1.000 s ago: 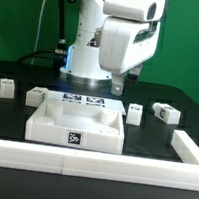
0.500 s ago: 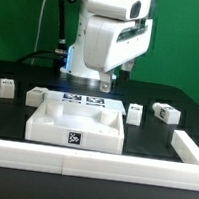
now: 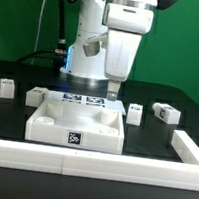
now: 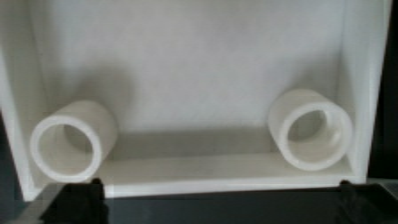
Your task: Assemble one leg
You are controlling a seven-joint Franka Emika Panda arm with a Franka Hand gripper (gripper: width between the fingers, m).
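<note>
The large white panel (image 3: 53,130) with a raised rim lies in the middle of the table, a marker tag on its front wall. Small white legs with tags lie around it: two to the exterior view's left (image 3: 6,87) (image 3: 35,96) and two to its right (image 3: 135,113) (image 3: 166,112). My gripper (image 3: 112,90) hangs pointing down over the panel's right side, holding nothing. In the wrist view the gripper (image 4: 217,205) is open, its dark fingertips (image 4: 71,200) wide apart, above the panel's inside (image 4: 196,80) with two round sockets (image 4: 71,140) (image 4: 311,130).
A white rail (image 3: 89,166) runs along the table's front edge, and another white bar (image 3: 188,149) lies at the exterior view's right. The robot base (image 3: 85,55) stands behind the panel.
The hand has turned about its axis and now stands upright and narrow in the exterior view. The fingertips came lower, over the panel's right side. No part has moved.
</note>
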